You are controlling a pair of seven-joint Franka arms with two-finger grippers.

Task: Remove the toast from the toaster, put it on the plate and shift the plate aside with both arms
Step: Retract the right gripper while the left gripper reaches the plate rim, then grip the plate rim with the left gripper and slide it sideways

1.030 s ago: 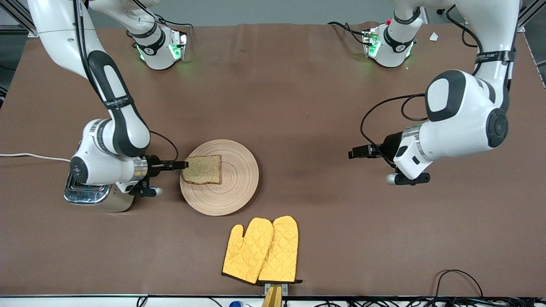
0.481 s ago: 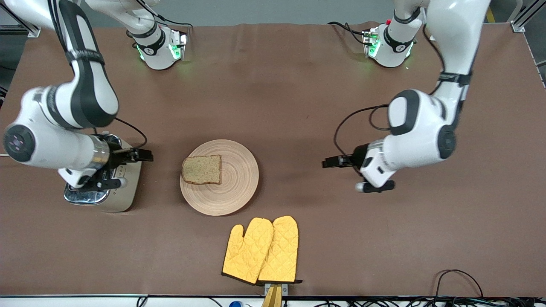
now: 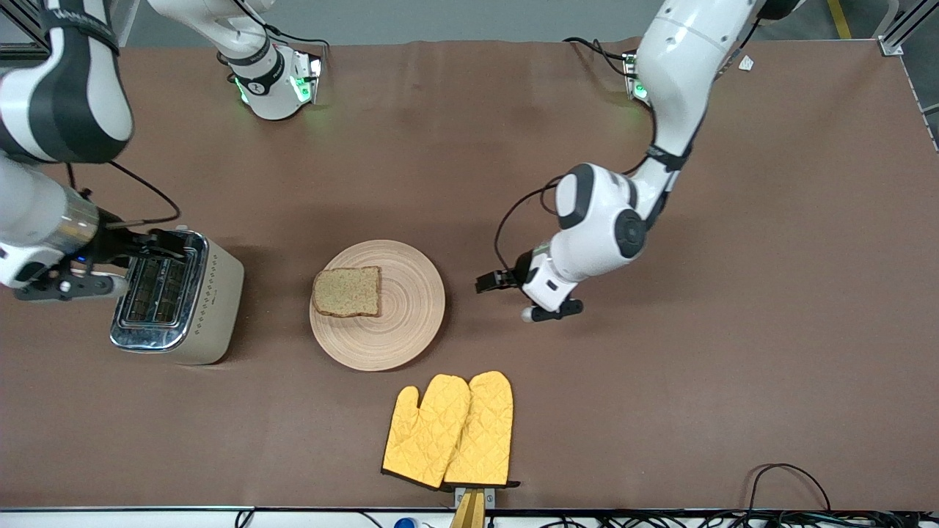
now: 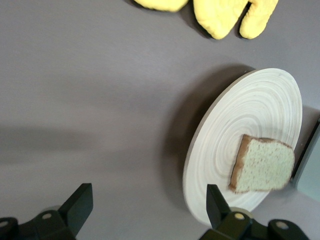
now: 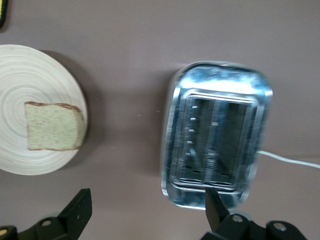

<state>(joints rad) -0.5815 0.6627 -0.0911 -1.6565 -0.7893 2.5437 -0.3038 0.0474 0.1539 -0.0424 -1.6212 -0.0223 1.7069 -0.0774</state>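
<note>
1. Left tool sits low over the bare tabletop just beside the plate, on the side toward the left arm's end. Fingers spread wide, holding nothing.
2. Right tool hangs over the toaster, fingers wide apart too, nothing in them.
3. Toast lies flat on the plate, on the half toward the toaster, clear of both tools.
4. Pair of yellow oven mitts lies nearer the front camera than the plate, not touching it.
</note>
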